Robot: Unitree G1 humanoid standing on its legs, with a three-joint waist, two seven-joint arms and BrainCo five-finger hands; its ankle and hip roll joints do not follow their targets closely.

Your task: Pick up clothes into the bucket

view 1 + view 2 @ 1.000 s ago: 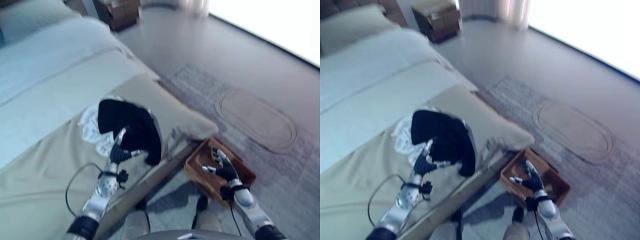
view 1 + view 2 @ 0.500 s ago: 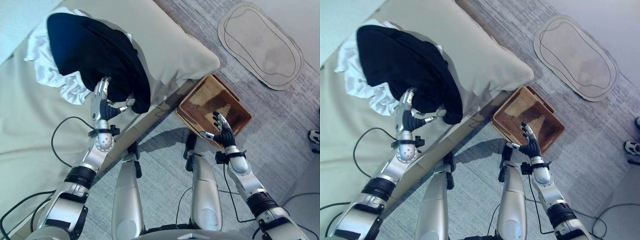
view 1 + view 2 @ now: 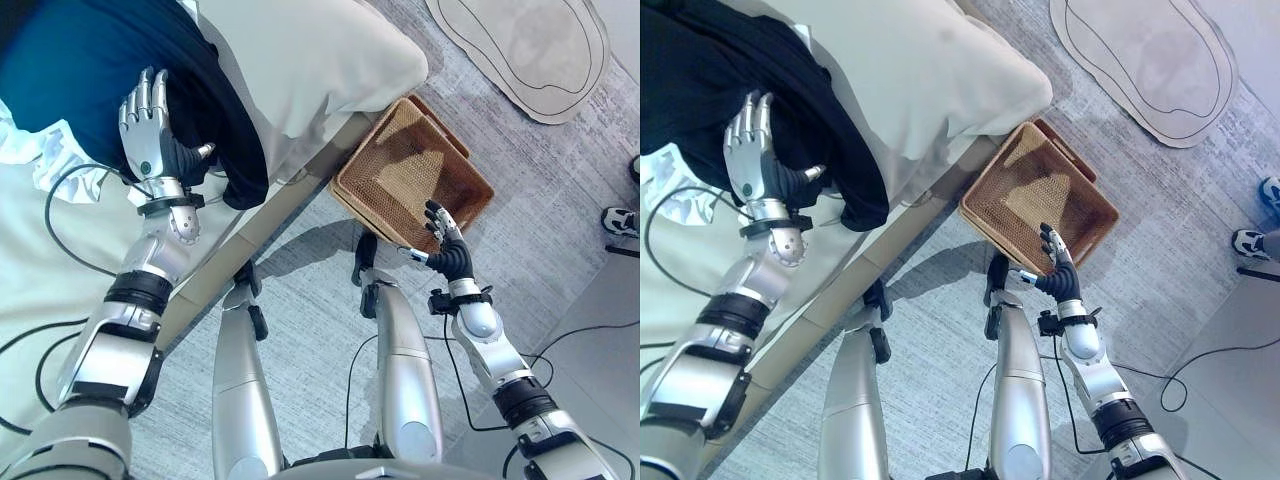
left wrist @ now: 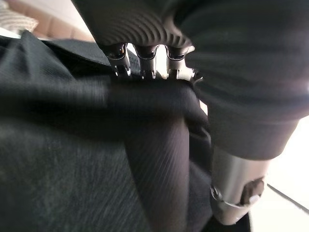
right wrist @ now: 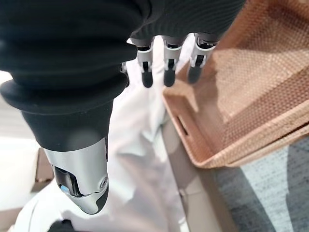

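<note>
**Q:** What do you have before you, largest thing first?

**A:** You see the bed (image 3: 300, 60), its pale cover reaching to the corner nearest the woven basket (image 3: 410, 175). The basket stands on the grey carpet (image 3: 300, 330), just beside the bed corner, with a pale rug (image 3: 520, 50) farther off on the floor.

**Q:** Where are the clothes?

**A:** The dark garment (image 3: 80, 80) lies on the bed, one fold hanging over the edge. A white garment (image 3: 45, 150) lies partly beneath it, showing at its near side.

**Q:** How does your left robot hand stand?

**A:** Your left robot hand (image 3: 148, 135) lies on the dark garment, fingers straight and spread, thumb out to the side. In the left wrist view the cloth bunches against the fingers, so you cannot tell there whether any of it is pinched.

**Q:** And the right?

**A:** Your right robot hand (image 3: 1055, 265) hangs released at the basket's near rim, fingers relaxed, holding nothing. A person's shoe (image 3: 620, 220) shows at the far right.
</note>
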